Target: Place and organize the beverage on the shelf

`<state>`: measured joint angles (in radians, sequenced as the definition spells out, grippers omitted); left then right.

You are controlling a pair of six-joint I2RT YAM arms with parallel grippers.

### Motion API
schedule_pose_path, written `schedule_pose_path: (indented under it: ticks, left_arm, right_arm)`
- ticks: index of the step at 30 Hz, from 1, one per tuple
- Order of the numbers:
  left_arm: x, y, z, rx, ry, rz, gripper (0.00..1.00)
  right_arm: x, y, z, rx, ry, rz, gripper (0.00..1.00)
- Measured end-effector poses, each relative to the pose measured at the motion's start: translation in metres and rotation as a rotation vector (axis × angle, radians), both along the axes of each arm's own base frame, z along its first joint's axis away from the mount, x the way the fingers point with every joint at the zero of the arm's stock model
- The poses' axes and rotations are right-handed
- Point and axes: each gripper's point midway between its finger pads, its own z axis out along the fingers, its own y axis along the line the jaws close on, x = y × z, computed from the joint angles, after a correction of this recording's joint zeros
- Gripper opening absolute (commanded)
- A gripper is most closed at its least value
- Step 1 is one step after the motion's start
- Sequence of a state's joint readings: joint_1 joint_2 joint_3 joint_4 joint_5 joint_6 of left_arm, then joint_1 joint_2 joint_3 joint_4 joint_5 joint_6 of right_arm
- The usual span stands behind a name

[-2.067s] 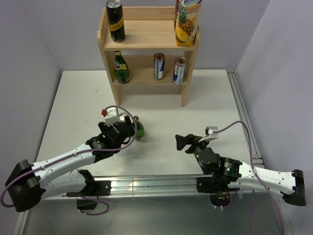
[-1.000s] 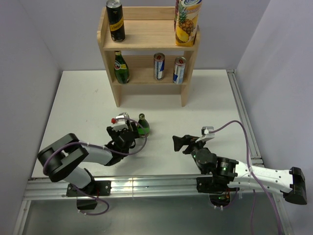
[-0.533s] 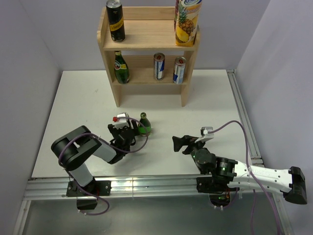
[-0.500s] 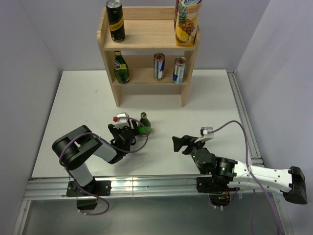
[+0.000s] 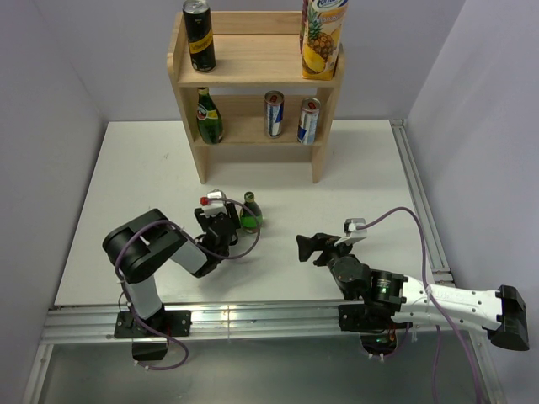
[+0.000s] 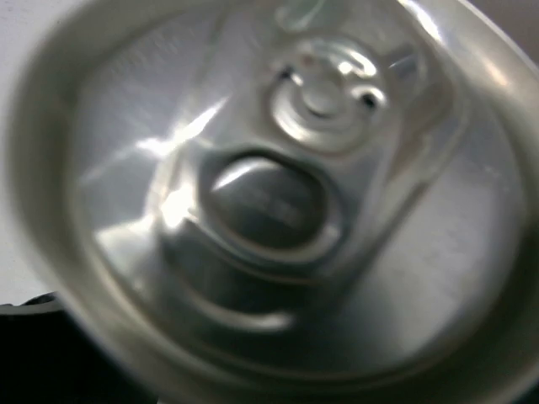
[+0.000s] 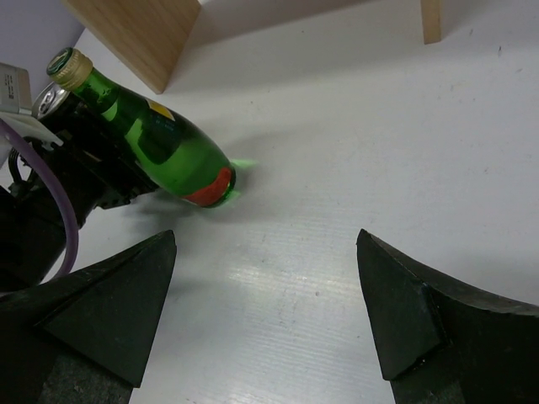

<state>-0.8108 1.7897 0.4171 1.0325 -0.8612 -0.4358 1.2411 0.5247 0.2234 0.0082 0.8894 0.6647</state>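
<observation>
2 white arms (image 5: 446, 301) with black joints (image 5: 139, 251), looped purple cables (image 5: 411, 209)

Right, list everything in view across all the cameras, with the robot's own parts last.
shelf: one, light wood, two tiers, far side of the table
tall can: one, black and gold, top tier, left
pineapple juice carton: one, yellow, top tier, right
upright bottle: one, green, lower tier, left
short cans: two, blue and silver, lower tier, centre and right
second bottle: one, green with gold cap, base on the table, upright beside the left gripper
can top: one, silver, fills the left wrist view; body hidden
table: one, white
left gripper: one, black, beside the second bottle; jaws hidden
right gripper: one, black, open, empty
</observation>
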Motion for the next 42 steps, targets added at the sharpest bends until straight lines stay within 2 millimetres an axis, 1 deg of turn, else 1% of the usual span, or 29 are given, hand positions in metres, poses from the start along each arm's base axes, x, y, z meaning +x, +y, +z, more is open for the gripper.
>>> schedule_pose_path:
  ticks: [2,3,6,8,9,10,14,20,22,24,28,31,33,38,40,42]
  left_arm:
    - [0.001,-0.001,0.001,-0.003,-0.002,0.0,0.63]
    - [0.002,-0.001,0.001,-0.001,-0.003,0.0,0.55]
    - [0.002,0.0,0.002,0.002,-0.002,0.002,0.22]
    - [0.001,0.0,0.002,0.004,0.006,-0.001,0.12]
    - [0.0,0.0,0.002,0.006,0.011,-0.003,0.03]
    - [0.0,0.001,0.002,0.008,0.016,-0.004,0.01]
    - [-0.007,-0.002,0.001,0.031,0.047,-0.011,0.0]
    - [-0.025,-0.017,0.006,0.073,0.12,-0.051,0.0]
    - [-0.031,-0.017,0.014,0.078,0.14,-0.054,0.0]
    - [-0.034,-0.013,0.028,0.075,0.146,-0.05,0.0]
    - [-0.035,-0.009,0.076,0.033,0.112,-0.034,0.0]
    - [-0.032,-0.013,0.124,-0.008,0.067,-0.039,0.0]
    - [-0.027,-0.018,0.161,-0.026,0.032,-0.046,0.0]
    - [-0.012,-0.033,0.265,-0.05,-0.067,-0.074,0.0]
    - [-0.005,-0.041,0.313,-0.069,-0.126,-0.081,0.0]
    - [0.003,-0.046,0.35,-0.069,-0.168,-0.082,0.0]
  right_arm:
    - [0.0,0.0,0.001,0.003,-0.001,0.0,0.94]
    - [0.0,0.0,0.001,0.006,-0.002,0.0,0.94]
    - [0.0,0.0,0.003,0.014,-0.005,0.0,0.94]
    - [0.0,0.0,0.003,0.016,-0.005,0.0,0.94]
    - [0.0,0.0,0.003,0.014,-0.005,0.0,0.94]
    - [0.0,0.0,0.003,0.015,-0.005,0.0,0.94]
    - [0.0,0.0,0.002,0.008,-0.003,0.001,0.94]
    - [0.0,0.0,0.001,0.002,-0.003,0.002,0.94]
    - [0.0,0.0,0.002,0.003,-0.005,0.002,0.94]
    - [0.0,-0.001,0.003,0.006,-0.007,0.002,0.94]
    - [0.0,-0.001,0.006,0.022,-0.013,0.002,0.94]
    - [0.0,-0.002,0.009,0.03,-0.018,0.002,0.94]
    - [0.0,-0.002,0.009,0.031,-0.019,0.002,0.94]
    - [0.0,-0.002,0.008,0.026,-0.017,0.001,0.94]
    - [0.0,-0.002,0.007,0.022,-0.016,0.0,0.94]
    - [0.0,-0.002,0.007,0.02,-0.016,-0.001,0.93]
